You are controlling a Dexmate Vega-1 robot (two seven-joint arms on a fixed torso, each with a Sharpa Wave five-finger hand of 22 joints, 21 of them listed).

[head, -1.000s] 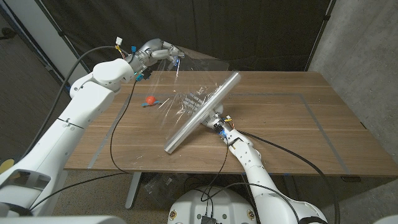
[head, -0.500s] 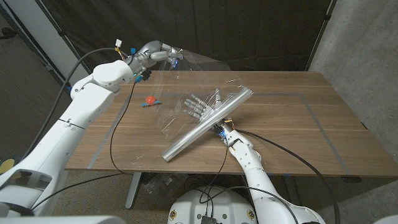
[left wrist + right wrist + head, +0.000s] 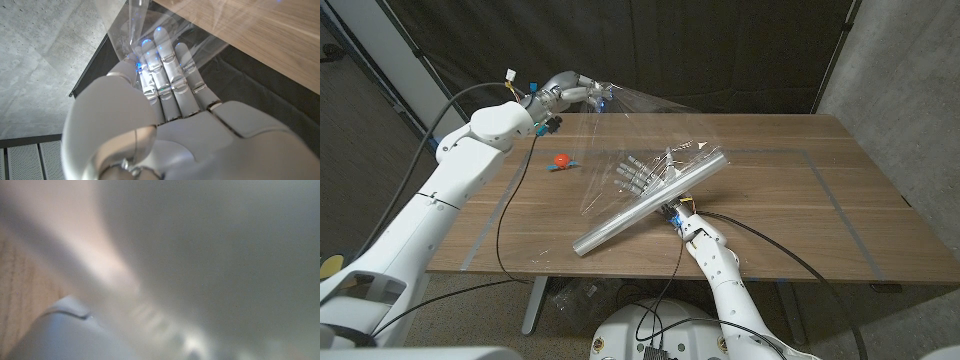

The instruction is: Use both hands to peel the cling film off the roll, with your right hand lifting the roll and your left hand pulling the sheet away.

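Roll (image 3: pixel 645 207) tilted above table (image 3: pixel 800 200), resting on open right hand (image 3: pixel 642 176); left hand (image 3: pixel 575 90) fingers pinch film (image 3: pixel 640 125) beyond roll.

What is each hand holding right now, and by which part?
The left hand pinches the far corner of the cling film sheet, raised over the table's back edge. The right hand is open and supports the roll around its middle, from underneath.

This looks like a robotics lab or test cell rather than a home. A black curtain (image 3: pixel 720 50) hangs across the top of the frame behind the wooden table (image 3: pixel 800 190), a bare concrete wall (image 3: pixel 910 60) stands at the upper right, and loose black cables (image 3: pixel 505 215) trail over the table's left side.
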